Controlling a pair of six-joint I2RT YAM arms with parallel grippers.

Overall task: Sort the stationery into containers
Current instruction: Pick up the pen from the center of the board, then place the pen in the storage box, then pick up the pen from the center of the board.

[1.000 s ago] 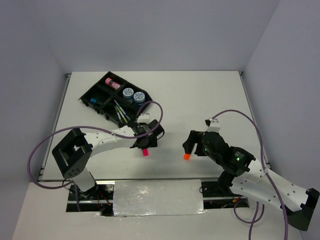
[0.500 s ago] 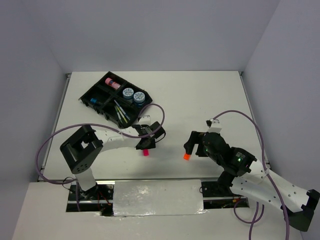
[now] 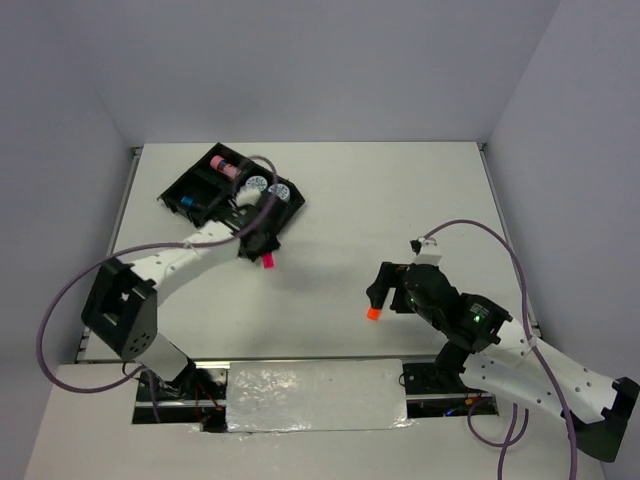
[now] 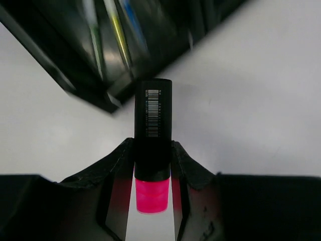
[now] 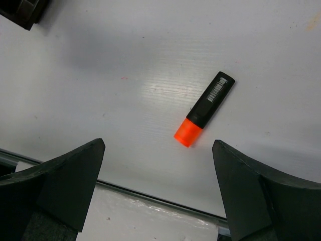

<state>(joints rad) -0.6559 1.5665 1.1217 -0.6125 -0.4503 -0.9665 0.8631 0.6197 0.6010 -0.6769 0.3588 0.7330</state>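
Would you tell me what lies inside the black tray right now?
A pink-capped tube, two round blue tubs and a blue highlighter. The left arm hides the thin pens from above; the left wrist view shows them, blurred.

The left fingers [image 3: 262, 248] grip pink highlighter [image 3: 268, 261] (beside black tray [image 3: 186, 172]).

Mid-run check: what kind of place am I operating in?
Probably a lab test booth rather than an office: a white table, plain grey walls boxing it in, and one divided black tray.
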